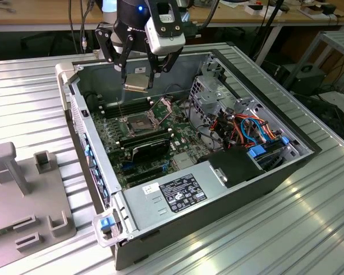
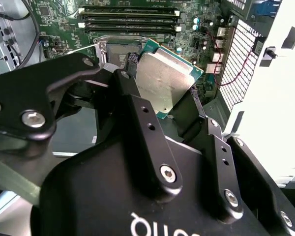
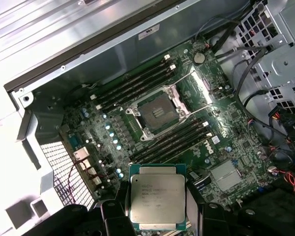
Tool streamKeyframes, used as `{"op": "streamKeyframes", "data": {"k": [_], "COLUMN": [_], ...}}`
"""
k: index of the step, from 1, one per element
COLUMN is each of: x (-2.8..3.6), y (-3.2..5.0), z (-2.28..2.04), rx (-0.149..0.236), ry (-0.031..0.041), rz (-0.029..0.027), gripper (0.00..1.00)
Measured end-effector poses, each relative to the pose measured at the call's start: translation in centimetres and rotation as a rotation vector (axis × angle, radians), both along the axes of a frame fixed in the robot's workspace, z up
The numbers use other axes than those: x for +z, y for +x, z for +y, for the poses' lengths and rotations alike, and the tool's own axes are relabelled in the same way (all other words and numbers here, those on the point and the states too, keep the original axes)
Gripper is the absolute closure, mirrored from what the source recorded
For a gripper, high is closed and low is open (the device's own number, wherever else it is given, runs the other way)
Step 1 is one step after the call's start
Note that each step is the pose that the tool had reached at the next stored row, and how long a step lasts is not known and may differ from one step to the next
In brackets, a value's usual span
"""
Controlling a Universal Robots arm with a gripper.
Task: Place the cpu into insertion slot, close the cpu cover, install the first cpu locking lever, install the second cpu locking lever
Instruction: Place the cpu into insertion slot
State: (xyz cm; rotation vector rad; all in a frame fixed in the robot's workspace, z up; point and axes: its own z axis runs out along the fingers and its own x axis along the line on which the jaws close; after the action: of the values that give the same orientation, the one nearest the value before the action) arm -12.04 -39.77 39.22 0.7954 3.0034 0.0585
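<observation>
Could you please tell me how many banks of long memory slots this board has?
2: one bank between the insertion slot and the case wall, the other bank on the slot's opposite side.

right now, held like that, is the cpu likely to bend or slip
Probably stiff: the cpu is a flat metal-topped plate, unbent in the hand. Possibly slippery: the hand pinches only its thin opposite edges. Likely light, being so thin.

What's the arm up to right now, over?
Gripper shut on the cpu, held aloft. Insertion slot uncovered, no chip in it yet. Nothing seen between them.
</observation>
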Motion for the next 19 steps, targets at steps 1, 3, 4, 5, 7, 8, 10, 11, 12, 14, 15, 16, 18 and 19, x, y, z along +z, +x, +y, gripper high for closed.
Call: {"op": "streamKeyframes", "data": {"k": [1,3,4,5,7,8,10,11,12,14,15,16,18,19], "x": [0.00,0.00,0.00,0.00,0.00,0.00,0.00,0.00,0.00,0.00,0.00,0.00,0.00,0.00], "y": [0.00,0.00,0.00,0.00,0.00,0.00,0.00,0.00,0.00,0.00,0.00,0.00,0.00,0.00], "z": [0.00,0.00,0.00,0.00,0.00,0.00,0.00,0.00,0.00,0.00,0.00,0.00,0.00,0.00], "rx": [-0.004,-0.014,-0.018,-0.022,-0.032,-0.037,-0.050,-0.055,-0.062,-0.075,-0.082,-0.092,-0.103,-0.109], "ry": [0.0000,-0.0001,0.0000,0.0000,0.0000,0.0000,0.0000,0.0001,0.0000,0.0000,0.0000,0.0000,0.0000,0.0000], "rz": [0.0000,0.0000,0.0000,0.0000,0.0000,0.0000,0.0000,0.0000,0.0000,0.0000,0.0000,0.0000,0.0000,0.0000], "gripper": [0.45,0.45,0.45,0.45,0.45,0.45,0.45,0.45,0.45,0.45,0.45,0.45,0.45,0.45]}}
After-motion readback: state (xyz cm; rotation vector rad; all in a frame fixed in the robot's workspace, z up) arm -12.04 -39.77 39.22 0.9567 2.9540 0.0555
